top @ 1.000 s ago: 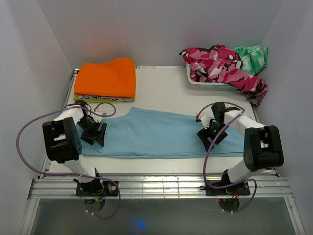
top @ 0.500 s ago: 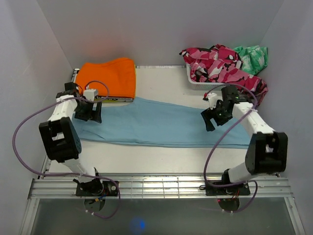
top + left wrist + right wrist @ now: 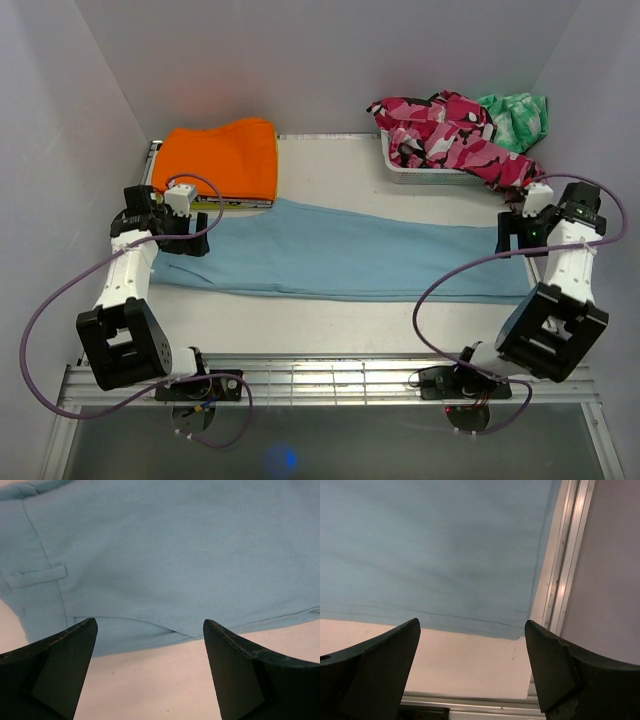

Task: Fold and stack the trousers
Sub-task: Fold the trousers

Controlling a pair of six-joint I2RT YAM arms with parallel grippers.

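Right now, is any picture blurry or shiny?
Top external: soft even light, nothing blurred, a small blue glint on the dark strip at the front edge. Left wrist: the seams of the trousers look crisp, the fingers are dark. Right wrist: bright glare streaks on the metal rail.

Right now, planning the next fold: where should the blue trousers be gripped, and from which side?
Probably pinch the trousers at the near corners of their two short ends, left gripper at the waist, right gripper at the hem, coming down from above. They lie flat in one long strip, so only edges offer a lip.
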